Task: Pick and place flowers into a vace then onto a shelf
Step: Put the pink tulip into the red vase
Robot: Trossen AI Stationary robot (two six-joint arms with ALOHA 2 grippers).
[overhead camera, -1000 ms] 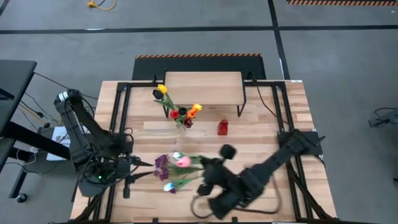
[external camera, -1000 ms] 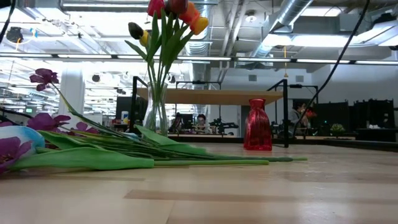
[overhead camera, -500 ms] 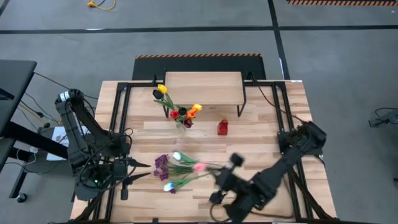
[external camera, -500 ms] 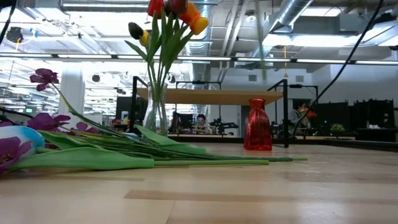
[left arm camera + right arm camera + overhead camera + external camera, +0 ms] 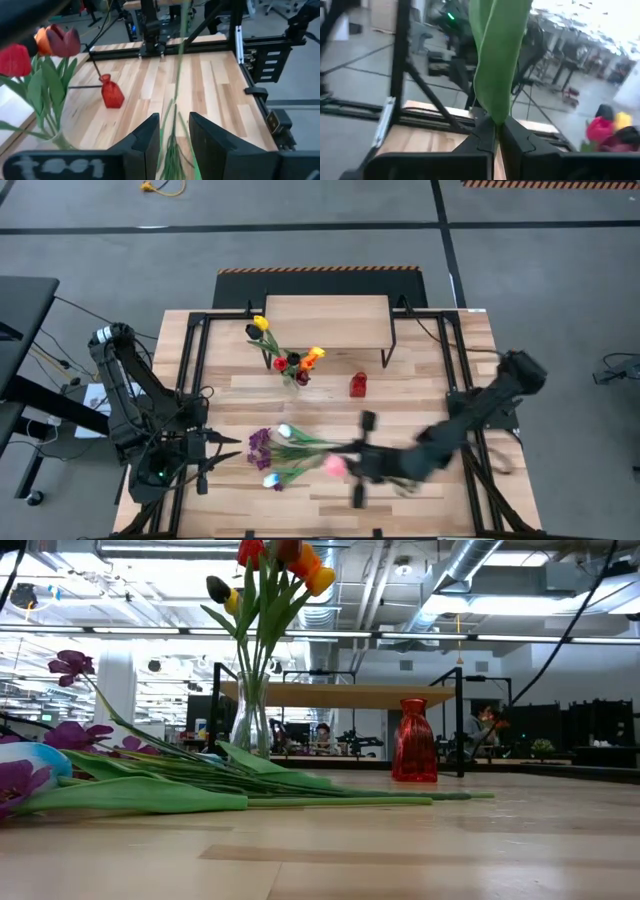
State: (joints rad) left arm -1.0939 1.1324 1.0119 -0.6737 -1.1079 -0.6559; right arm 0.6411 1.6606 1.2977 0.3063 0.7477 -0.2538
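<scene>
High view shows us our right gripper [image 5: 358,463] over the near middle of the table [image 5: 440,360], clamped on the stem of a pink tulip [image 5: 333,466]; in the right wrist view its fingers [image 5: 482,134] pinch a green leaf [image 5: 496,55]. Our left gripper [image 5: 173,132] waits at the table's near left corner, jaws slightly apart with nothing between them. We see the loose flowers [image 5: 275,452] lying just left of the pink tulip, a glass vase [image 5: 250,720] of tulips standing beside the shelf [image 5: 326,321], and a small red vase [image 5: 358,385] near it.

Right gripper [image 5: 362,461] — motion-blurred from above; the pink tulip's [image 5: 333,467] head is cut off in its wrist view.
</scene>
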